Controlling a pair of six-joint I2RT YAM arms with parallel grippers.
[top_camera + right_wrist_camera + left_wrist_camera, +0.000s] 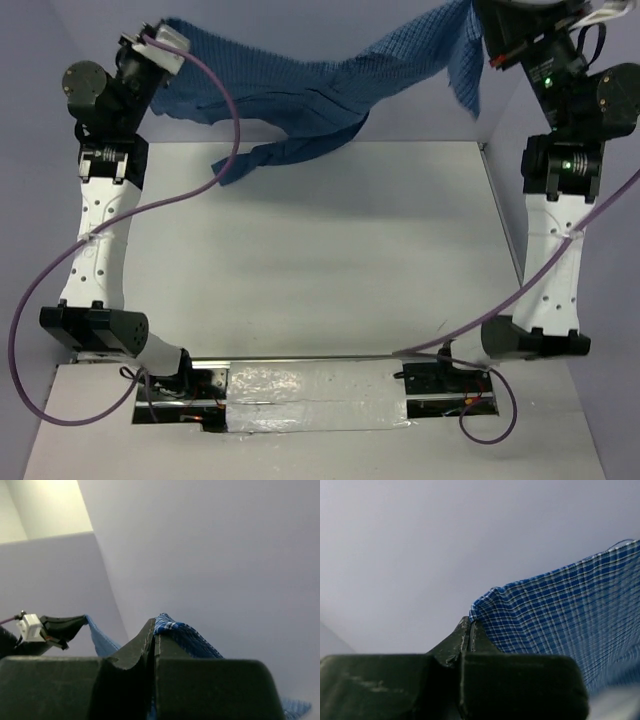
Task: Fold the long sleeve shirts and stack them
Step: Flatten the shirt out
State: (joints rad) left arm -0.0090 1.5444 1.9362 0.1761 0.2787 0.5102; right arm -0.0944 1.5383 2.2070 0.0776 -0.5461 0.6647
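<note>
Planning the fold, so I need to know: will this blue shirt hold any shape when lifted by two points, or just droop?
Likely very floppy: the shirt sags between the left gripper and right gripper, a loose end dangling toward the table. Probably light: small pinches at its edges carry it.

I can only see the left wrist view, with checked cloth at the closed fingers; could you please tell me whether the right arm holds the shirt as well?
Observer: Yes, the right gripper is shut on another part of the shirt, as its wrist view shows.
Operator: Thank you; is the shirt off the table?
Observer: Mostly: from above it hangs between both raised arms, sagging mid-span; its lowest fold dangles over the table's far edge, contact unclear.
</note>
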